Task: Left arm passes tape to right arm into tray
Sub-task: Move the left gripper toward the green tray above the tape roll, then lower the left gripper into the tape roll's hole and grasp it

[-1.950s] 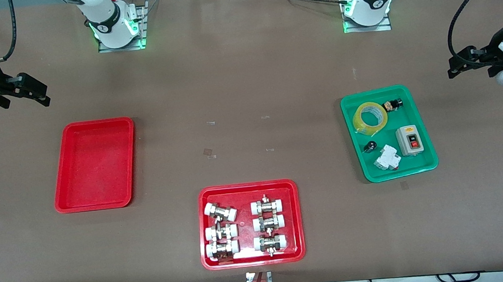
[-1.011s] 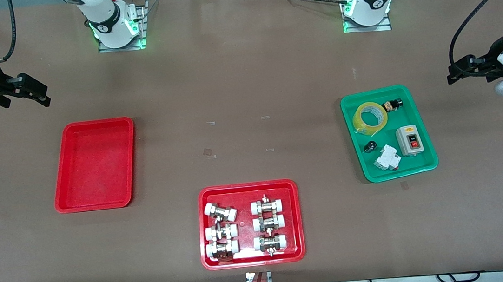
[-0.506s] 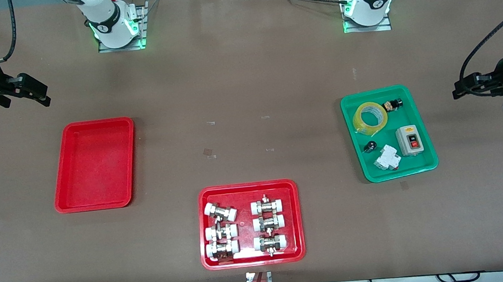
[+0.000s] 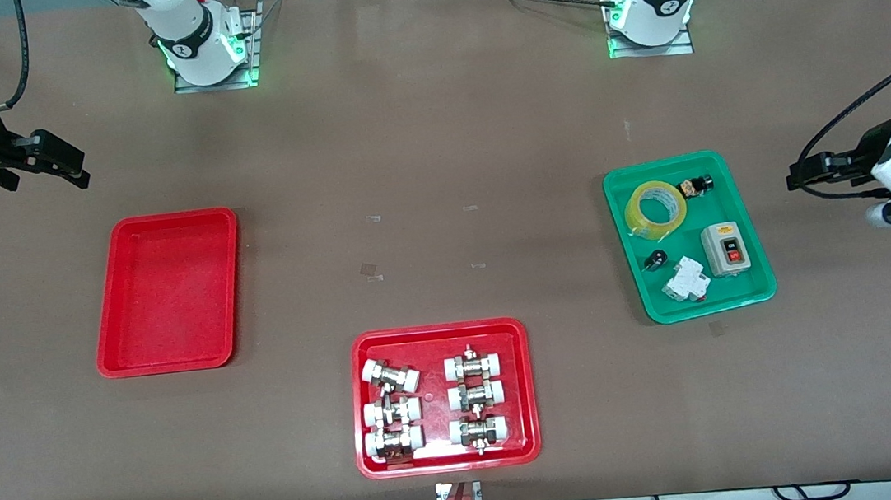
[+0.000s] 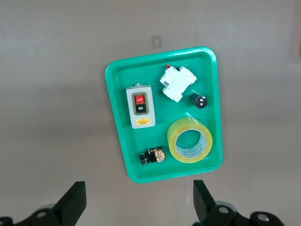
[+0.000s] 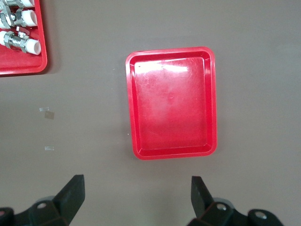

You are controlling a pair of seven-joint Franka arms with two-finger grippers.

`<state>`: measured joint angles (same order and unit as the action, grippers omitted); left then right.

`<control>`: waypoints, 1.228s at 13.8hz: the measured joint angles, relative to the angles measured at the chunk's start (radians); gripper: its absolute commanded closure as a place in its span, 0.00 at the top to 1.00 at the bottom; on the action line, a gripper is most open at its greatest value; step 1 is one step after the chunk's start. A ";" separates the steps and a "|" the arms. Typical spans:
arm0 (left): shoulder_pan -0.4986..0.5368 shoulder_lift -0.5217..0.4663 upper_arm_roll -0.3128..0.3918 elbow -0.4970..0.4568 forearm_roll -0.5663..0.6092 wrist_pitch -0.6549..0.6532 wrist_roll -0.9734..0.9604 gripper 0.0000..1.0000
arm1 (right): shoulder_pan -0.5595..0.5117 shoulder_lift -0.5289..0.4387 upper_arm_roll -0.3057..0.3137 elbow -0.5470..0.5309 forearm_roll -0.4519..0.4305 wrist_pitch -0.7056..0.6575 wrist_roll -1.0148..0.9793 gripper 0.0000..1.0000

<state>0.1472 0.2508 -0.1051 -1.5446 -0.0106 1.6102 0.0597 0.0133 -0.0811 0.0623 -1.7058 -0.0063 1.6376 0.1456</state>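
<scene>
The yellow tape roll (image 4: 656,210) lies flat in the green tray (image 4: 761,288), in the corner farthest from the front camera; it also shows in the left wrist view (image 5: 190,141). My left gripper (image 4: 795,175) is open and empty, up over bare table beside the green tray at the left arm's end (image 5: 138,203). The plain red tray (image 4: 174,365) sits empty toward the right arm's end, also in the right wrist view (image 6: 171,153). My right gripper (image 4: 69,169) (image 6: 138,200) is open and empty, waiting over bare table near that tray.
The green tray also holds a grey on/off switch box (image 4: 726,249), a white breaker (image 4: 686,281), a black knob (image 4: 654,261) and a small black-and-yellow part (image 4: 696,187). A second red tray (image 4: 369,465) with several white-capped metal fittings sits near the front edge.
My left gripper has moved down the front view and slightly toward the green tray. The right arm and the tape have not moved.
</scene>
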 measured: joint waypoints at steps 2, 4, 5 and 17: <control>-0.002 0.056 -0.002 -0.005 0.000 0.033 0.000 1.00 | 0.000 0.000 0.000 0.000 0.000 0.000 0.000 1.00; -0.004 0.148 -0.005 -0.022 0.000 0.106 -0.003 1.00 | 0.000 0.000 0.000 -0.001 0.000 0.000 0.000 1.00; -0.005 0.187 -0.008 -0.039 0.000 0.139 -0.015 1.00 | 0.000 0.000 0.000 -0.001 0.000 0.000 0.000 1.00; -0.050 0.172 -0.056 -0.399 0.000 0.355 -0.236 1.00 | 0.000 0.000 0.000 -0.002 0.000 0.000 0.000 1.00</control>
<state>0.0976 0.4223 -0.1614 -1.9440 -0.0106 1.9651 -0.1762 0.0133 -0.0811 0.0623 -1.7073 -0.0063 1.6373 0.1456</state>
